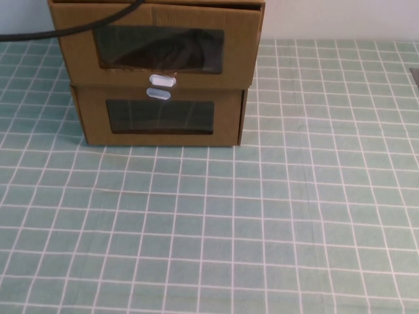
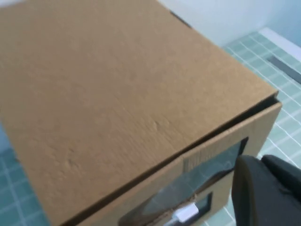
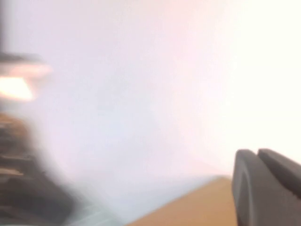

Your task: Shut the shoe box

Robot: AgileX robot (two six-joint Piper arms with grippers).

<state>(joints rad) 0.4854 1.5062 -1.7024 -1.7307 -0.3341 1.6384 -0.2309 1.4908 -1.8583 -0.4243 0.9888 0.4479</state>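
Listing one shoe box, brown cardboard, drawer type, stacked on a second similar brown box on a green checked tablecloth. Told apart by the white tab below its clear window; lower box's tab above its own window. Left gripper: out of the high view, seen only from its own wrist camera, dark fingers drawn together with no gap showing, holding nothing. Shoe box close beneath and ahead of this gripper, lid top filling most of the wrist view, windowed front panel just beside the fingertips; contact with the panel not determinable. Right gripper: likewise absent from the high view, fingers pressed together and empty, facing a pale blurred background, with a strip of brown cardboard just below it; which box that is, cannot tell. Black cable hanging in the air in front of the high camera, well clear of either gripper's visible fingers. Condition of task item: drawer not fully home, front panel standing proud of the sleeve with a dark gap along its upper edge, and overhanging the lower box's front. Progress judged as early to middle: approach by the left gripper made, closing not complete. Remaining: push on the front panel until flush with the sleeve, then withdrawal.
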